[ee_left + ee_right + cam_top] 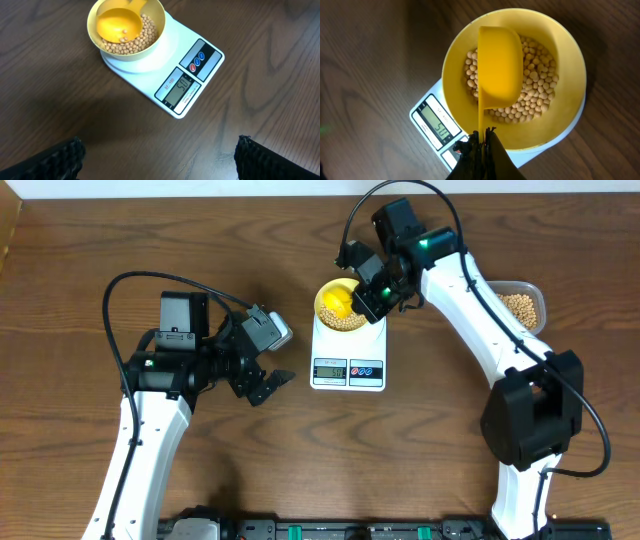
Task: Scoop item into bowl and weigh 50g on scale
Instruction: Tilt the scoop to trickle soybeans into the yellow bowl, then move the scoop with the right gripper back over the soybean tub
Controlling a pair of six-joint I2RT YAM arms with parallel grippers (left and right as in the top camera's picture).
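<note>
My right gripper [482, 145] is clamped tight on the handle of the yellow scoop [500, 65]. Its cup sits low inside the bowl [454, 75] on the scale [350, 348], over the beans [540, 75]. My left gripper [268, 385] hangs spread wide, empty, left of the scale. The display [179, 89] looks near target, but the digits are unclear. I should lift the scoop straight up clear of the bowl, let the reading settle, then adjust by a few beans.

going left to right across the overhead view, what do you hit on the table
black left gripper, open → flat white digital scale → clear rectangular plastic tub
</note>
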